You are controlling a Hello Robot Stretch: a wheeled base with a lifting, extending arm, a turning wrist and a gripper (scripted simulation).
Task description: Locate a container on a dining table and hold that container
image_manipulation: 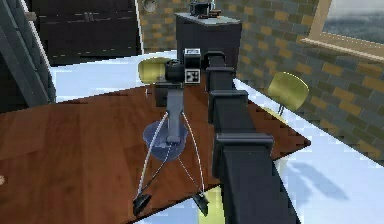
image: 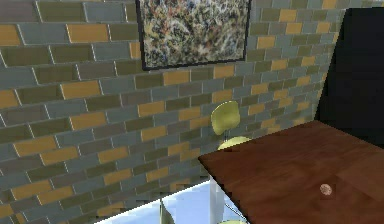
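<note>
forward view: a small reddish blob (image: 326,188) is lying on the dining table (image: 290,170), lower right; chasing it by mistake is one risk. arm side view: the arm (image_manipulation: 232,110) is reaching out over the table, the gripper (image_manipulation: 172,205) hanging at a bluish round container (image_manipulation: 155,140) sitting on the tabletop; misjudged depth risks shoving it aside. i cannot tell whether the jaws are grasping anything.

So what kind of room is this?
Probably a dining room in a house: a big brown wooden table, yellow-green chairs beside it, and a framed painting on the brick wall.
</note>
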